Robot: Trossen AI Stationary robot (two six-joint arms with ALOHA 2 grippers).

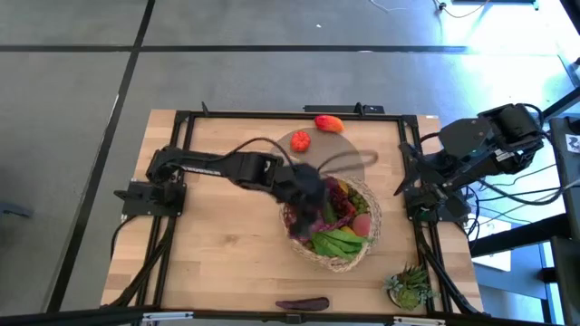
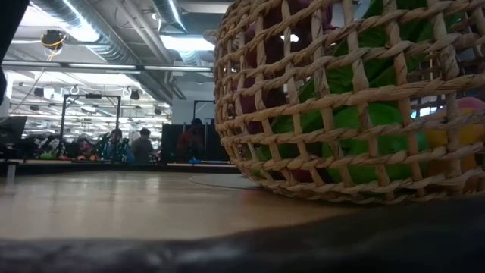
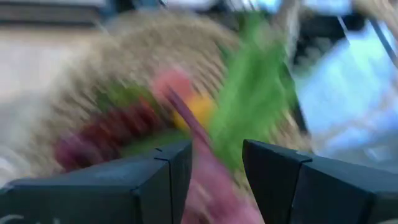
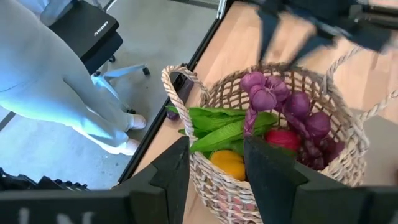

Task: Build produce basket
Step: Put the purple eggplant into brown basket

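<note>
The round wicker basket [image 1: 348,260] [image 2: 341,98] [image 4: 205,168] stands on the table right of centre. It holds produce: green leaves [image 4: 224,127], a purple bunch [image 4: 280,99], a yellow piece [image 4: 227,163] and a red one [image 4: 283,138]. My left gripper [image 1: 311,201] [image 3: 216,152] [image 4: 289,40] hovers above the basket's left side, fingers apart, blurred, clear of the produce in the right wrist view. My right gripper [image 1: 410,186] [image 4: 216,149] waits high at the table's right side, open and empty. An orange-red pepper [image 1: 328,123] and a tomato [image 1: 300,140] lie on the table near its far edge.
A spiky potted plant [image 1: 408,286] stands at the near right corner. A dark long piece [image 1: 304,303] lies by the near edge. The basket's thin loop handle [image 1: 352,161] sticks out toward the far side. A person's legs [image 4: 50,81] and a chair [image 4: 87,31] are beside the table.
</note>
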